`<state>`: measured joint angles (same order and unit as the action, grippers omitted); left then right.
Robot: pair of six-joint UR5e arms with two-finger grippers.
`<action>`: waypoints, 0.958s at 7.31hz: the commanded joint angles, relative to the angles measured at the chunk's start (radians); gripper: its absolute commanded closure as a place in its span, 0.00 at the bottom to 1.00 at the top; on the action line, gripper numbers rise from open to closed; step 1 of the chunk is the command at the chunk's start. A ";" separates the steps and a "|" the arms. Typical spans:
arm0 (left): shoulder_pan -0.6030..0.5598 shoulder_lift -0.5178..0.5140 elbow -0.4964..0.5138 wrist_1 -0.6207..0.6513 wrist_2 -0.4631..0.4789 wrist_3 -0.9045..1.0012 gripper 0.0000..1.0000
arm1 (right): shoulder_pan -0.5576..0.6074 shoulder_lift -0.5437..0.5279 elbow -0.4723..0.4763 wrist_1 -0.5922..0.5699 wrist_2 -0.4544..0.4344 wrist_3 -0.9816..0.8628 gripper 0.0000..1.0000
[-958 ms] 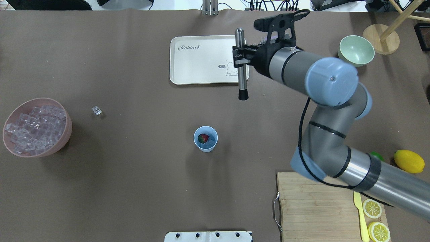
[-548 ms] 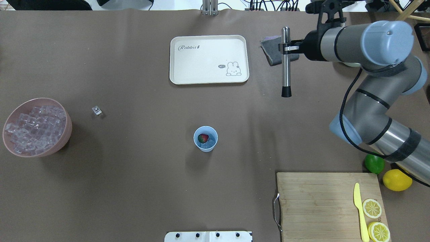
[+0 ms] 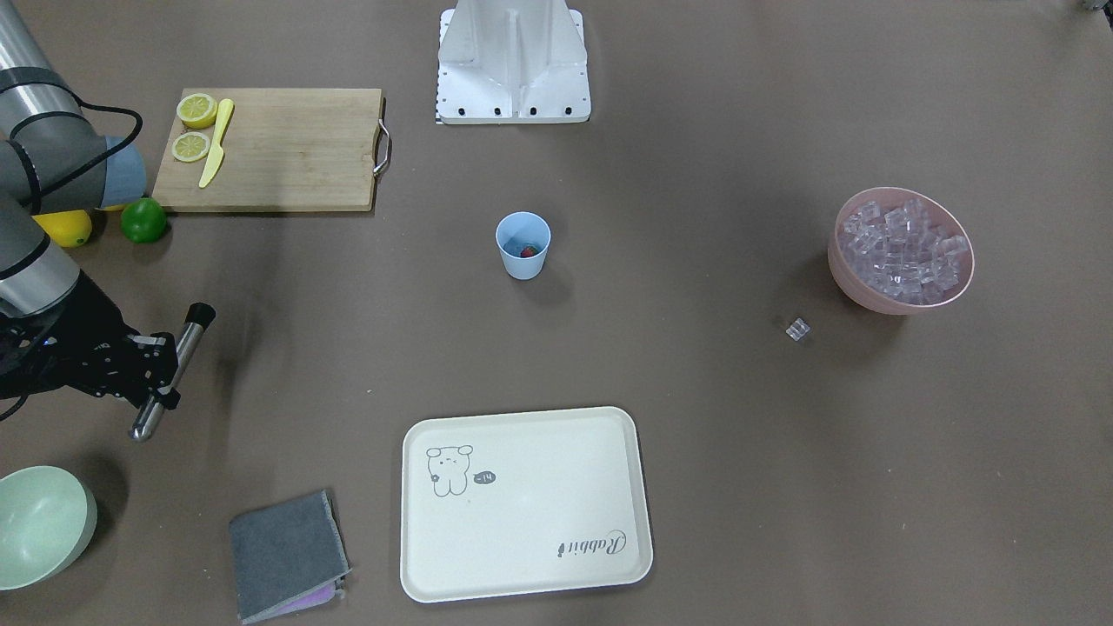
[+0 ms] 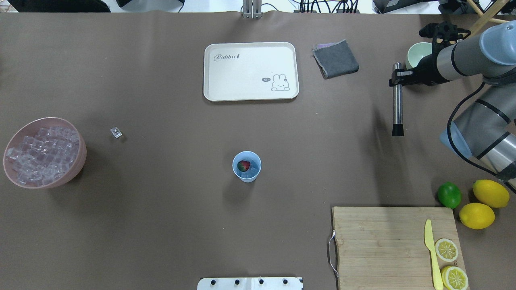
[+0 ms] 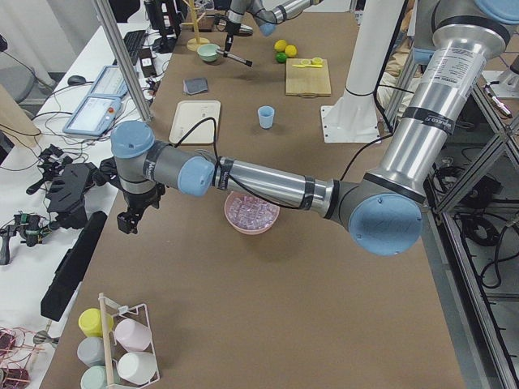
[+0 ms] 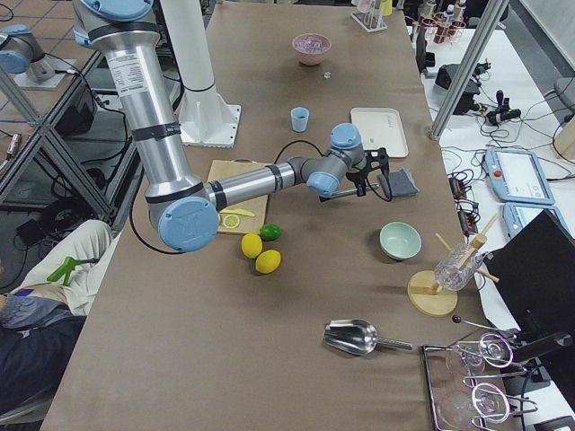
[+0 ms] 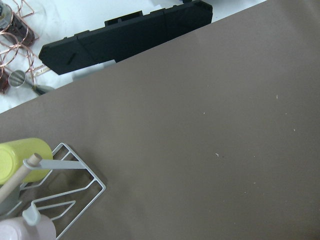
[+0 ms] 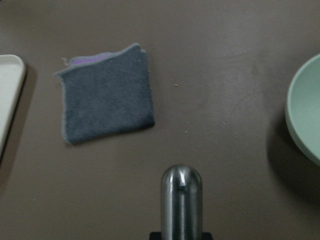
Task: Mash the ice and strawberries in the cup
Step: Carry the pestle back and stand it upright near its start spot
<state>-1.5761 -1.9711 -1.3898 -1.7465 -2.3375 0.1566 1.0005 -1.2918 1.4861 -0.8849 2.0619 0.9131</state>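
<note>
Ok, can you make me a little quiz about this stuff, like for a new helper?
1. True or false: the strawberry is inside the cup.
2. What does the right gripper hold? A) knife B) masher C) cloth
3. Fill in: one loose ice cube lies beside the pink ____.
Key: 1 true; 2 B; 3 bowl.
</note>
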 commanded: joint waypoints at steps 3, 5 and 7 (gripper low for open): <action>0.015 -0.014 0.011 -0.036 -0.091 -0.025 0.04 | -0.003 0.041 -0.061 -0.158 0.086 0.000 1.00; 0.024 -0.015 0.018 -0.033 -0.114 -0.026 0.04 | -0.005 0.109 -0.061 -0.291 0.113 -0.002 1.00; 0.027 -0.032 0.021 -0.033 -0.112 -0.037 0.04 | -0.023 0.123 -0.076 -0.335 0.161 -0.078 1.00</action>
<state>-1.5517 -1.9921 -1.3703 -1.7804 -2.4495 0.1273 0.9868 -1.1769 1.4191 -1.1902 2.2024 0.8871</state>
